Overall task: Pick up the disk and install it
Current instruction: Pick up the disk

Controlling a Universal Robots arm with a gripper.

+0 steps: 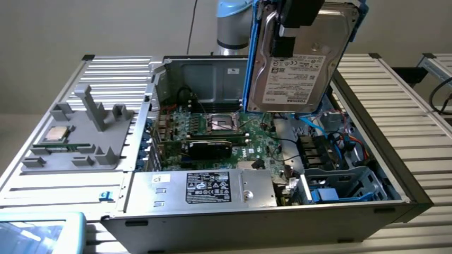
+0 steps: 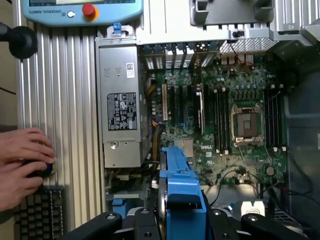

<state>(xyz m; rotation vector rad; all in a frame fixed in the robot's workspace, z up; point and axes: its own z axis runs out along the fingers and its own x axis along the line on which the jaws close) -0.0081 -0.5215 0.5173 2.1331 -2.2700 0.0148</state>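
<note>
**1 disk held over the open case**

1 gripper (image 2: 182, 227) has its 2 fingers closed part-way onto the sides of the blue carrier, and so holds 1 disk (image 1: 300, 58). The disk is in the air above the open computer case (image 1: 247, 227), clear of it. It hangs on edge with its white label facing out. The label reads "TOSHIBA"; the smaller print cannot be read.

Inside the case there are:
- 1 motherboard (image 2: 200, 125) marked "DELL", bearing 1 CPU socket (image 2: 246, 125)
- 1 silver power supply (image 2: 120, 110), whose black label is too small to read

Just beside the case stands 1 grey tray (image 1: 50, 159) carrying 1 square CPU chip (image 1: 58, 133).

Off the case's power-supply end lies 1 teach pendant (image 2: 75, 12) marked "UNIVERSAL ROBOTS", with 1 red button. Further along that side of the case, 2 hands (image 2: 25, 145) rest near 1 keyboard (image 2: 42, 212).
</note>
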